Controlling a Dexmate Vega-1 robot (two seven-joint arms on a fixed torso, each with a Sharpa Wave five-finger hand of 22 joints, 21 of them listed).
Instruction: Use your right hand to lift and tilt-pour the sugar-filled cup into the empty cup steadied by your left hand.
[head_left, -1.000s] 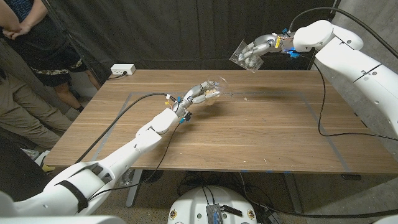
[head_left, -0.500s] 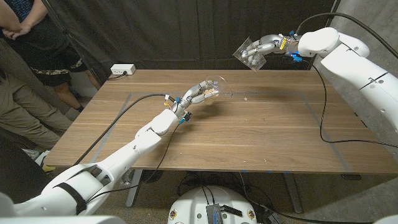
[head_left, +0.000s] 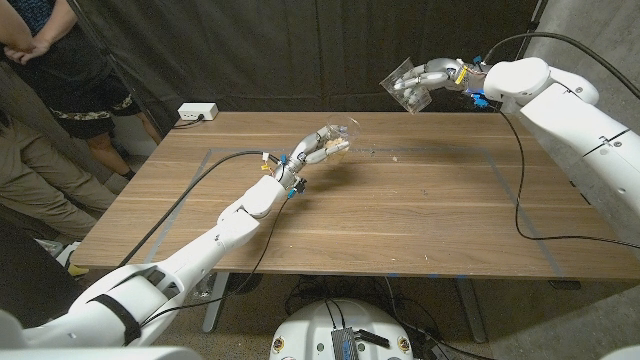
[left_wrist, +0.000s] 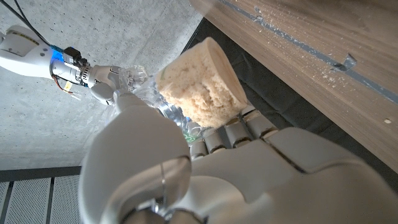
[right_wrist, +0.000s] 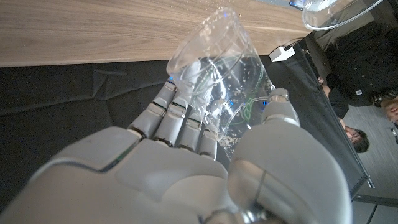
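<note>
Head view: right hand (head_left: 428, 80), upper right of frame, fingers wrapped round a clear plastic cup (head_left: 405, 82), held in the air past the table's far edge, against the dark curtain. That cup is tipped, mouth toward frame left. Right wrist view: fingers (right_wrist: 180, 121) and thumb close on the cup's wall (right_wrist: 217, 74); it's see-through w/ only white specks clinging inside, no heap of sugar seen.

Left hand (head_left: 318, 150), upper centre of the head view, grips a second clear cup (head_left: 343, 136) over the wooden table (head_left: 420, 210); the base doesn't touch the wood. Left wrist view: this cup (left_wrist: 205, 84) is packed w/ pale crumbly sugar, fingers (left_wrist: 233, 134) curled on its side, right hand (left_wrist: 102, 84) w/ its cup in the upper left of that frame. The two cups are well apart.

A few white grains lie on the table near frame centre-top (head_left: 396, 156). White power strip (head_left: 197, 112) at the table's far left corner. Person (head_left: 60, 60) stands at upper left, arms folded.
</note>
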